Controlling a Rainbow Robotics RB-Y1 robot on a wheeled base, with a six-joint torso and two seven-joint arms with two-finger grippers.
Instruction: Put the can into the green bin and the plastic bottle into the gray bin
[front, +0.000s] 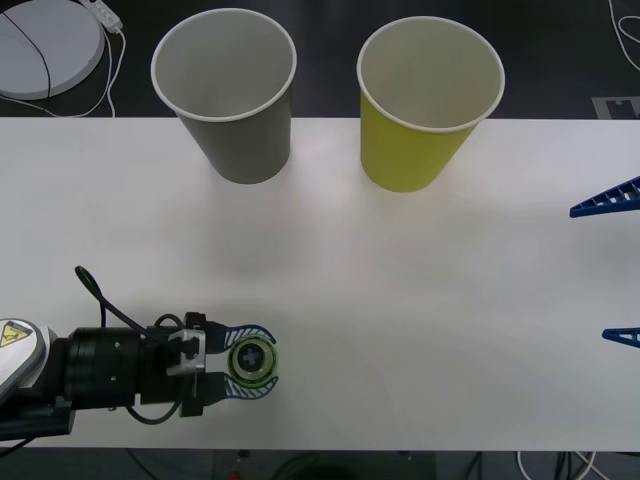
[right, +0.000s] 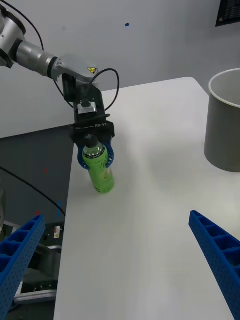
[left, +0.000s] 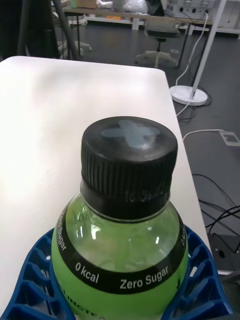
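- I see the white desk (front: 400, 330) spanning the front view, with both bins at its far edge.
- The gray bin (front: 226, 92) stands upright on the far left, its white inside showing nothing in it. From the right wrist view I catch its wall and rim (right: 223, 122) at the edge of the picture.
- The green bin (front: 425, 103) stands upright just beside it on the right, apart from it, and also shows a bare white inside.
- My left arm (front: 90, 370) reaches in low from the near left corner of the desk, black with cables looped over it.
- The left hand (front: 252, 362) is closed around the bottle (front: 252, 360), one blue ribbed finger on each side. The right wrist view shows this hand (right: 96, 159) clamped on the upper body of the bottle (right: 100, 170), which stands upright with its base on the desk near the desk's edge.
- From the left wrist view the bottle (left: 122, 235) sits between the fingers (left: 35, 280), black cap up, with "Zero Sugar" on its band.
- The right hand (front: 610, 265) waits at the right edge of the desk, well apart from everything, its fingers (right: 217, 250) spread wide and holding nothing.
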